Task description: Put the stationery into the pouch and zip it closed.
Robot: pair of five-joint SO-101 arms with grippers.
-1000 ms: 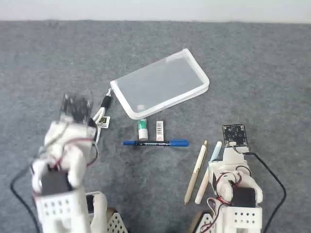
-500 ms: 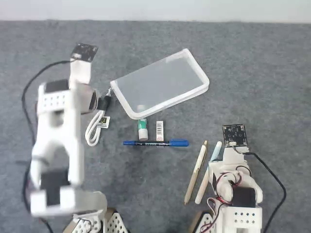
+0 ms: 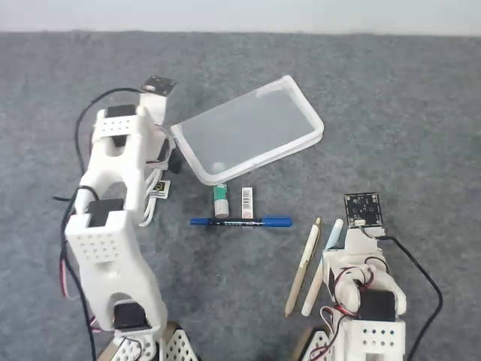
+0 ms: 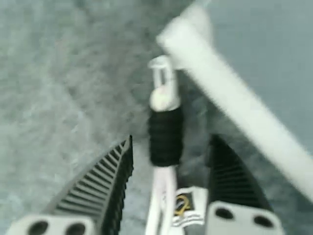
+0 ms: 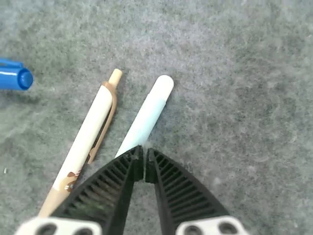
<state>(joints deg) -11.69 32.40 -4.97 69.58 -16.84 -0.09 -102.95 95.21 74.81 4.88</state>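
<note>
As pouch [image 3: 248,131] lies flat, long axis diagonal

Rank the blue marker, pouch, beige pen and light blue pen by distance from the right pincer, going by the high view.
1. light blue pen, lying right at the shut right pincer.
2. beige pen, alongside that pen, on its inner side.
3. blue marker, farther off, on the near side of the pouch.
4. pouch, farthest, beyond the marker.
</note>
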